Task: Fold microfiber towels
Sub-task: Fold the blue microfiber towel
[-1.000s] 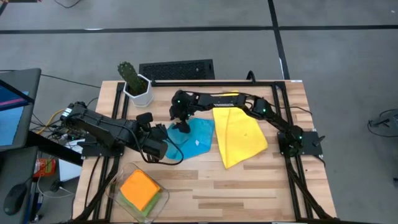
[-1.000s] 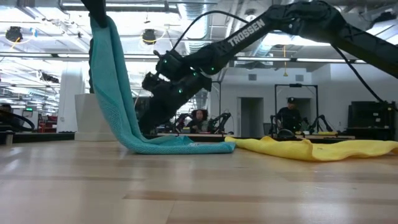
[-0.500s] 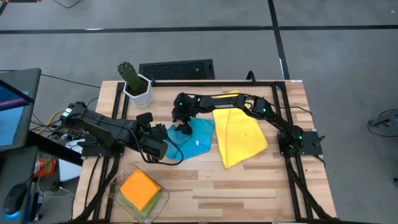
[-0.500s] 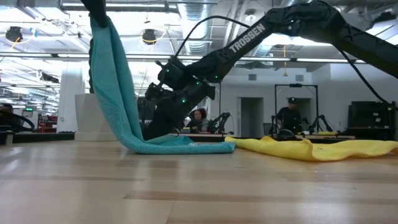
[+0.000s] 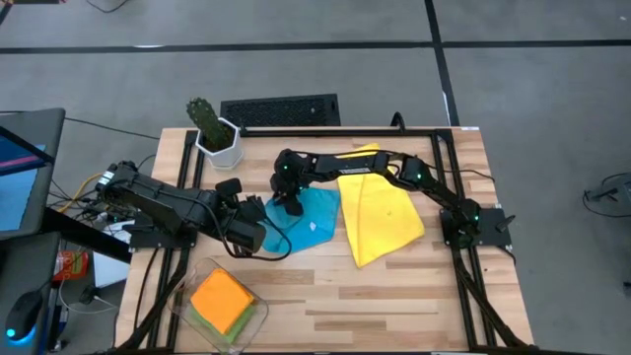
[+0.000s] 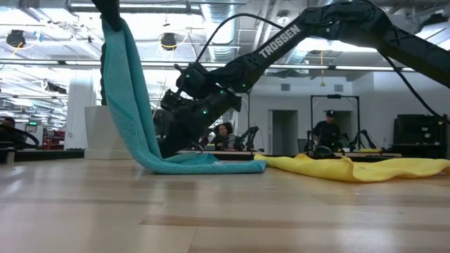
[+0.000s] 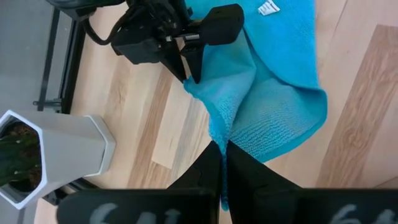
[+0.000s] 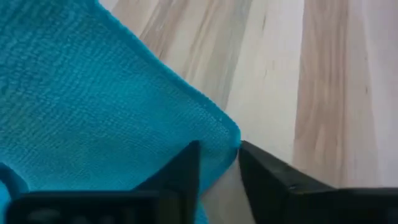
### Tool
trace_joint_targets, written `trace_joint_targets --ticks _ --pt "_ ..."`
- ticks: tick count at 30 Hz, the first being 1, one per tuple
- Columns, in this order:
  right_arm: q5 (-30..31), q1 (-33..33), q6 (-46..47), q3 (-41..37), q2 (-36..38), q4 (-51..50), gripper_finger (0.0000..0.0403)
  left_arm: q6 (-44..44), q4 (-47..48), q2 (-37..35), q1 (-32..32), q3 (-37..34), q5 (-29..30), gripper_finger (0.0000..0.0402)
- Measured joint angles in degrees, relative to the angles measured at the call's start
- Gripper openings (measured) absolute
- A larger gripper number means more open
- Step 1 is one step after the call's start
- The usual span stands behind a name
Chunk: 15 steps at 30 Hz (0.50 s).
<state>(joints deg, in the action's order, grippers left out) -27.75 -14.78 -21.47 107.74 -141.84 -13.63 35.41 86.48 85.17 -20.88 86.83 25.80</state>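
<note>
Towel work is shown at the middle of the pale wooden slatted table (image 5: 394,286). The soft light blue microfiber towel (image 5: 308,219) is spread partly on the tabletop, and one of its corners is lifted clear of the wood. That raised corner is clamped between the closed fingers of the left gripper (image 7: 222,163), and in the low view the cloth is seen hanging from above in a long drape down to the table. The right gripper (image 8: 219,158) is lowered to the towel's far corner, on the side toward the cactus, where the corner's edge is seen lying in the narrow gap between its two dark fingers (image 8: 267,171); whether the cloth is truly pinched there cannot be told.

Just beside the blue cloth, toward the right arm's base, the floppy yellow microfiber towel (image 5: 380,215) is laid loosely on the wood with rumpled edges. At the table's near left corner, a folded orange towel (image 5: 221,295) is stacked on a folded green towel (image 5: 205,320) inside a clear plastic bin (image 5: 258,308). A green cactus in a white faceted pot (image 5: 213,130) is placed at the far left corner.
</note>
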Motion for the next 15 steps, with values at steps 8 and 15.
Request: trace_joint_targets --ticks 8,15 --pt "-0.6 0.5 0.4 0.4 0.0 -0.5 0.0013 1.3 0.0 0.0 0.0 0.0 -2.1 0.0" --pt "-0.7 -1.5 5.3 2.4 3.2 -2.1 0.0008 3.4 0.1 0.0 -0.4 0.0 -3.1 0.0"
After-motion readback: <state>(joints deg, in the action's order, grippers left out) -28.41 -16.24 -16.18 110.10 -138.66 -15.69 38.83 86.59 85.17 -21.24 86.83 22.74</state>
